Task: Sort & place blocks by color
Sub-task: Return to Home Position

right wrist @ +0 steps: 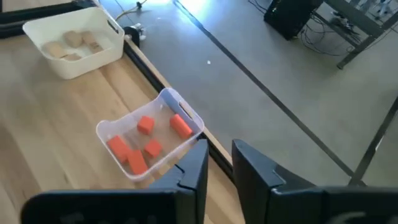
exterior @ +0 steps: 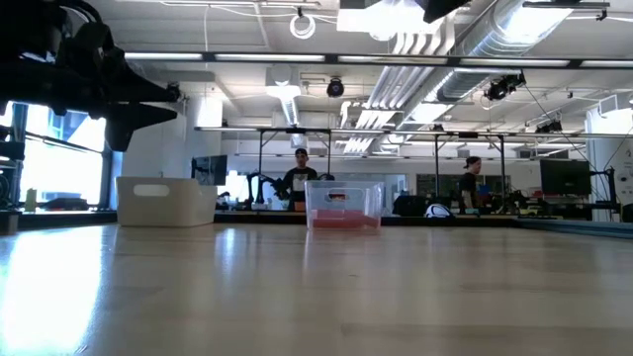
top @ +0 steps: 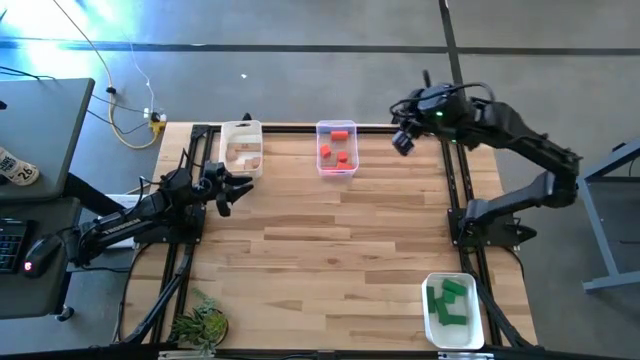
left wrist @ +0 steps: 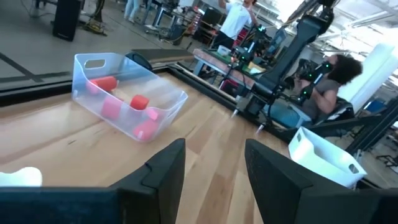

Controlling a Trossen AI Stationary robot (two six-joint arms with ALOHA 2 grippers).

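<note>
Sorting looking finished: red blocks (top: 326, 151) sitting in clear bin (top: 336, 124), pale blocks (top: 254, 161) in white bin (top: 241, 125) beside it, green blocks (top: 450, 300) in far white bin (top: 450, 277); left claw (top: 238, 193) wide, right claw (top: 404, 145) narrow, both empty, flanking clear bin

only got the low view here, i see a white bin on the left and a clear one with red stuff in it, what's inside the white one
observer: Pale wood blocks lie in that white bin; its wall hides them from you.
operator: any green ones anywhere
observer: Yes, the green blocks sit in a second white bin at the table's near right corner, outside your view.
operator: i see one dark arm top left, where's the other
observer: Yours is the left tool. The right tool hangs nearly closed and empty over the table's far edge, to the right of the clear bin.
</note>
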